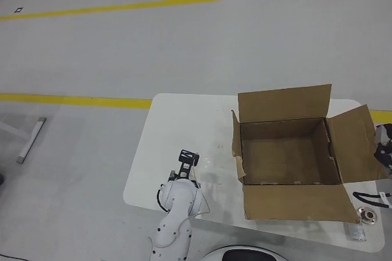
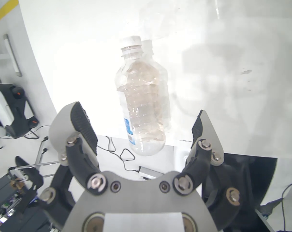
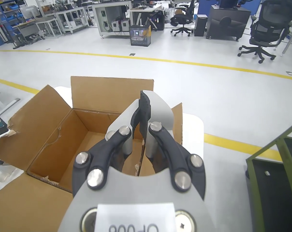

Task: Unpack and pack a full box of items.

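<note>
A clear plastic bottle (image 2: 142, 97) with a white cap lies on the white table (image 1: 183, 124), its base toward the table's edge. My left gripper (image 2: 138, 108) hangs open just above it, one finger on each side of the bottle's lower half without touching. In the top view the left gripper (image 1: 188, 158) is left of the open cardboard box (image 1: 284, 104), whose inside looks bare. My right gripper (image 3: 142, 107) is shut with its pads together over the right flap of the box (image 3: 47, 112). It sits at that flap's outer edge (image 1: 384, 151).
A small round metal piece (image 1: 368, 214) and a small clear item (image 1: 356, 233) lie at the table's front right corner. A green cart frame (image 3: 269, 170) stands off the table's right side. Cables and equipment (image 2: 13, 112) sit on the floor below the near edge.
</note>
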Available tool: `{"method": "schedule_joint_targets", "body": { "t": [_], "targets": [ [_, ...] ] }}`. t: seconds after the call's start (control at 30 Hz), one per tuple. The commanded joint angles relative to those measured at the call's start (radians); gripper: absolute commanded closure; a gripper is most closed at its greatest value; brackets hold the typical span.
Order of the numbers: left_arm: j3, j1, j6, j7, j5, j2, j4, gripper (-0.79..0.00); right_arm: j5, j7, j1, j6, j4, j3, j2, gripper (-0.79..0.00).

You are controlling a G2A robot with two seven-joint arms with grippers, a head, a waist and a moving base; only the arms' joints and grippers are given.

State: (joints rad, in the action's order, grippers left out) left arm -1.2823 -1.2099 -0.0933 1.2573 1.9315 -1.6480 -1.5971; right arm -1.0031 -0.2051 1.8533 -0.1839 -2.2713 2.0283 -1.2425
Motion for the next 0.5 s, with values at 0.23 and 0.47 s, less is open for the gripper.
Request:
{"method": "schedule_joint_targets", "body": {
  "t": [0.23, 0.47],
  "targets": [
    [-0.033, 0.022, -0.026, 0.037, -0.053, 0.004, 0.05, -0.785, -0.035, 0.012, 0.01, 0.02, 0.025, 0.002, -0.003, 0.0],
    [-0.046, 0.033, -0.026, 0.03, -0.074, 0.007, 0.086, -0.785, -0.037, 0.001, -0.001, 0.025, 0.036, 0.015, -0.002, 0.0]
  ]
}}
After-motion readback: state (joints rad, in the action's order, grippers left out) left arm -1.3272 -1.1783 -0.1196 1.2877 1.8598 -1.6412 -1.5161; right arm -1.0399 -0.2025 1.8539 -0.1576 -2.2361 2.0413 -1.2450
